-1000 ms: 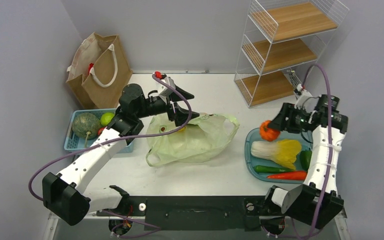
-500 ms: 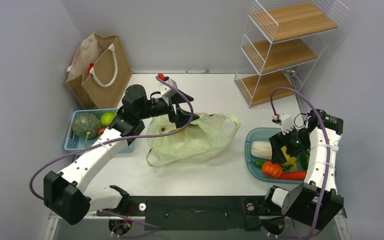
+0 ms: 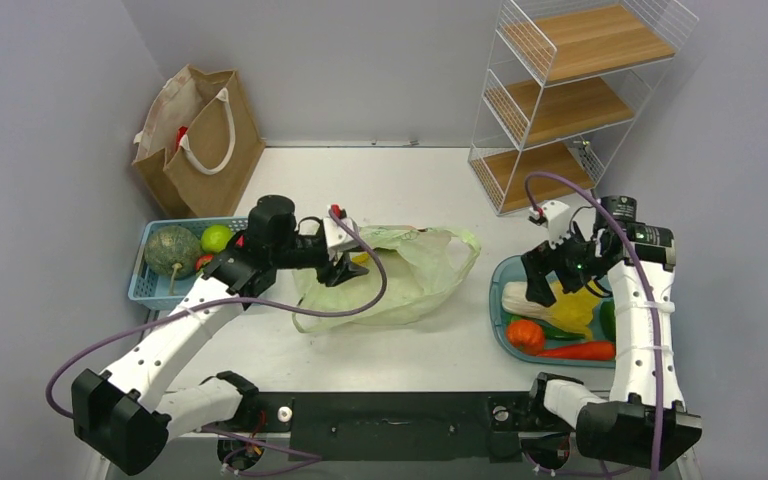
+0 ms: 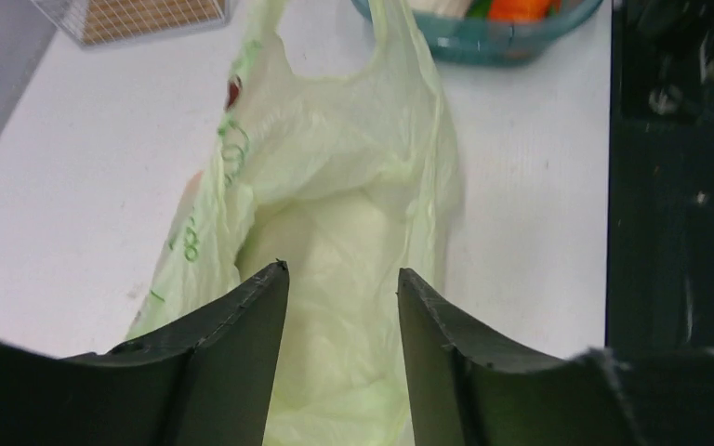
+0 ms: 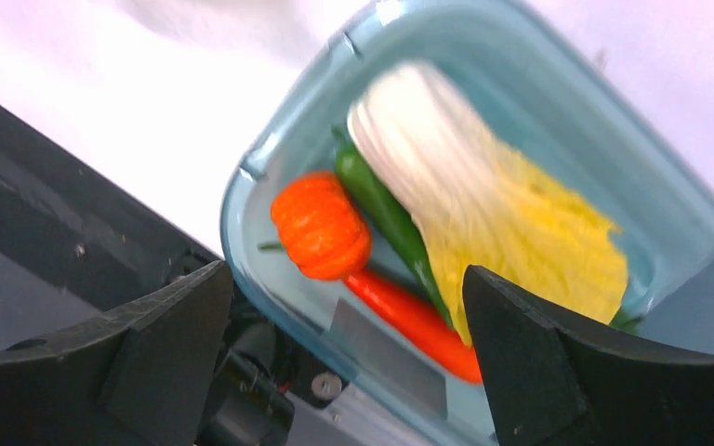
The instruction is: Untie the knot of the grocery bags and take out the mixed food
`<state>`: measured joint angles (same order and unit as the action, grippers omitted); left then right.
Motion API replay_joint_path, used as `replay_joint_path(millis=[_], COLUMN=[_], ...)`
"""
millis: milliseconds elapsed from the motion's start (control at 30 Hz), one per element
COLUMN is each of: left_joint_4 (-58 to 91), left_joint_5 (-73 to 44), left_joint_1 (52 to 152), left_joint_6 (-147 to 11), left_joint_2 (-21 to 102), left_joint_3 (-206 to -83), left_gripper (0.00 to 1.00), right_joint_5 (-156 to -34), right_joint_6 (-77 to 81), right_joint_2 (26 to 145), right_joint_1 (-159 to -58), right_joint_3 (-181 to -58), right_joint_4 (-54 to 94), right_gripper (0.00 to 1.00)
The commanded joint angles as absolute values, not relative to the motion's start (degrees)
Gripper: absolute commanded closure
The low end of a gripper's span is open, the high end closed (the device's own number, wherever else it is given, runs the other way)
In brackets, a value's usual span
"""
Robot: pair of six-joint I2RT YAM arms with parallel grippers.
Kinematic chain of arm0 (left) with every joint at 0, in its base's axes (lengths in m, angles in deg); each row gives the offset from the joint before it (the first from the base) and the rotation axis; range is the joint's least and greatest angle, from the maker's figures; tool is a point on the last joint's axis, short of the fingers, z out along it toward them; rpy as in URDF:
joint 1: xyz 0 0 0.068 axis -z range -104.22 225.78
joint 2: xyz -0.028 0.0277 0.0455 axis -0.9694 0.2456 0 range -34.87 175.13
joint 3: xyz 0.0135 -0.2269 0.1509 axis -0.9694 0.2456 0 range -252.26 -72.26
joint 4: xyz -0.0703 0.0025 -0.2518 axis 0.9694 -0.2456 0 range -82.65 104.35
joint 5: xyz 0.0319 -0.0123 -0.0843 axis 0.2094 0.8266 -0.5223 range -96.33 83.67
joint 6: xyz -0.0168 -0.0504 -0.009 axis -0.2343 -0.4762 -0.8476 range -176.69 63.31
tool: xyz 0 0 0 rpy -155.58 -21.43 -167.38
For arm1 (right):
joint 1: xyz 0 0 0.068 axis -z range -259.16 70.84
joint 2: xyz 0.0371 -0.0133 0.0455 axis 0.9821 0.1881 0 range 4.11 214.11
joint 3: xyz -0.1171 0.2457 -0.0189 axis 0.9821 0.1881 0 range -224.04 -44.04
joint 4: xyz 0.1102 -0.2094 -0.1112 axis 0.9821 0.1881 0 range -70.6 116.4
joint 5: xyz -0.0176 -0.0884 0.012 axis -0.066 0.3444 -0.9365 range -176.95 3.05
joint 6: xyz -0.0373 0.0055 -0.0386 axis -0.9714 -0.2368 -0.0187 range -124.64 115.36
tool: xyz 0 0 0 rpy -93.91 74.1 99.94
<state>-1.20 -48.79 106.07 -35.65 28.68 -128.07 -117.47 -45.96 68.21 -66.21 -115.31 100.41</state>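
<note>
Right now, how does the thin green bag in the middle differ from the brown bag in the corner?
The green plastic bag lies slumped and crinkled on the table; the brown paper bag stands upright in the far corner. The plastic bag is see-through with loop handles; the paper bag is opaque with white rope handles. Both have carrying handles.

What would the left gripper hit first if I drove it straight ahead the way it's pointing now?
The left gripper would most likely meet the pale green plastic bag first: its crumpled film lies straight ahead between the open jaws. Depth is unclear.
</note>
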Motion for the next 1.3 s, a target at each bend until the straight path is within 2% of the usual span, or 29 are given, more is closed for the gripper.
replay_joint_path(millis=[0, 167, 433, 633, 700, 1100, 1267], left_joint_4=[-16.1, -16.7, -8.2, -3.9, -2.2, -3.1, -4.8], left_joint_5=[-42.5, -33.7, -24.9, -17.7, -17.5, -17.2, -13.2], left_joint_1=[108.1, 111.2, 111.7, 110.7, 110.3, 109.1, 109.1], left_joint_6=[-14.0, -7.0, 0.6, 5.8, 7.4, 14.9, 18.9], left_joint_2=[29.1, 37.2, 51.9, 58.1, 58.7, 66.2, 71.5], left_joint_3=[-125.5, -125.1, -128.5, -132.2, -132.9, -142.5, -146.0], left_gripper=[0.57, 0.59, 0.55, 0.3, 0.26, 0.23, 0.23], right_joint_5=[-119.9, -118.9, -118.6, -117.3, -117.3, -116.9, -117.1], right_joint_6=[-33.3, -25.6, -19.9, -20.4, -20.5, -20.5, -20.5], right_joint_2=[66.8, 69.3, 73.7, 74.0, 73.7, 74.1, 74.4], right_joint_1=[-74.3, -83.4, -86.9, -87.0, -87.1, -87.0, -87.0], right_joint_3=[-119.4, -121.5, -122.8, -122.4, -121.8, -121.9, -122.0], right_joint_4=[91.3, 83.6, 77.5, 77.2, 77.2, 77.2, 77.3], right_gripper=[0.1, 0.11, 0.13, 0.13, 0.13, 0.13, 0.13])
